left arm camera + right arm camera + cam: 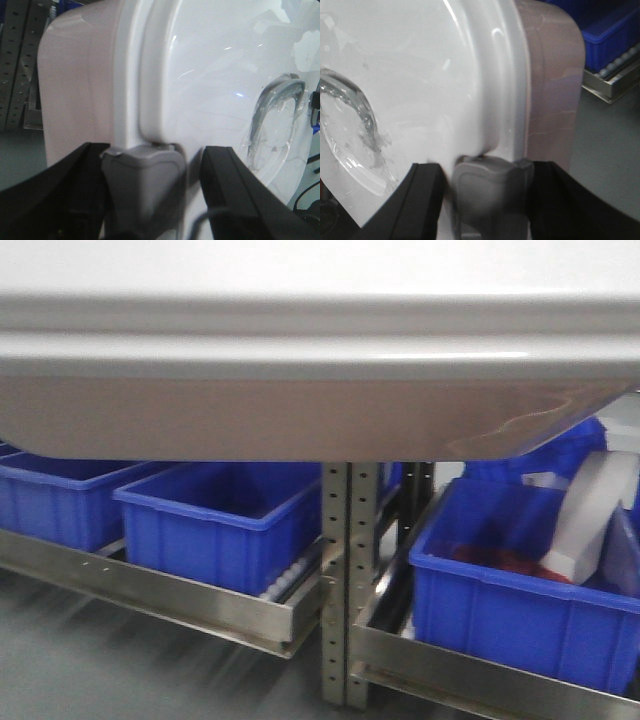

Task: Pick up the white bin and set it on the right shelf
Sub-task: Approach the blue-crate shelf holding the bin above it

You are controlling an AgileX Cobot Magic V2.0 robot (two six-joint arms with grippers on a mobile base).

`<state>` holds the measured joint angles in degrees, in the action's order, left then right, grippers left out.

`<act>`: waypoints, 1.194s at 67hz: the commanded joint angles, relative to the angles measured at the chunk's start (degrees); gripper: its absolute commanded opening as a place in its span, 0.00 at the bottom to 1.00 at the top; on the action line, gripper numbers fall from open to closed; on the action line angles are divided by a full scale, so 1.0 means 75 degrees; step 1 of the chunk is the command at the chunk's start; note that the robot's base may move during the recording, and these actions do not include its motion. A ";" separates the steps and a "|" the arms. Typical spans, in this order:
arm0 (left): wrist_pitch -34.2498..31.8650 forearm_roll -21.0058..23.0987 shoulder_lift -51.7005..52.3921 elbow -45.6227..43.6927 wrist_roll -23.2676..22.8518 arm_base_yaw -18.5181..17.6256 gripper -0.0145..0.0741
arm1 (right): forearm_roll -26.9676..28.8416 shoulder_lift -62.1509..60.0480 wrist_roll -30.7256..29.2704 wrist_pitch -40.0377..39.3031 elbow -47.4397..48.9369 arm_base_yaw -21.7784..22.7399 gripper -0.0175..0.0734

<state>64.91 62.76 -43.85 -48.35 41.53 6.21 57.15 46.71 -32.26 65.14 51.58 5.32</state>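
Front view only caught the white bin (pixel 300 400) as a big band across the top half of the frame. It showed a pinkish see-through wall under a pale rim, with both ends cut off. Under it was the stuff the wrist cams barely got: blue crates (pixel 220 530) along the bottom, a perforated upright (pixel 348 580) in the middle, and the right shelf (pixel 480 675) with its shiny rail at lower right. Something white (pixel 590 510) stood in the right-hand crate, too blurry to name.

The wrist views gave the glossy lid (pixel 215 75) and its recessed handle (pixel 280 115), which the front view missed. At the bottom of its frame, the left gripper (pixel 150 157) had black fingers (pixel 235 190) set narrow either side of a grey clasp (pixel 145 190) on the bin's rim, gripping there. The right gripper (pixel 487 167) looked the same. Exact contact was lost in blur, and no arms showed in the front view.
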 commanded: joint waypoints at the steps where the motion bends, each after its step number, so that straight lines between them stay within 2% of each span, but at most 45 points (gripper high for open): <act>1: 0.0948 0.1398 0.0063 -0.0208 0.0076 -0.0155 0.45 | 0.1824 -0.0076 -0.0041 0.0480 0.0243 -0.0098 0.62; 80: 0.0948 0.1398 0.0063 -0.0208 0.0076 -0.0155 0.45 | 0.1824 -0.0076 -0.0041 0.0480 0.0243 -0.0098 0.62</act>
<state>64.91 62.76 -43.85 -48.35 41.53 6.21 57.15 46.71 -32.26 65.24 51.58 5.32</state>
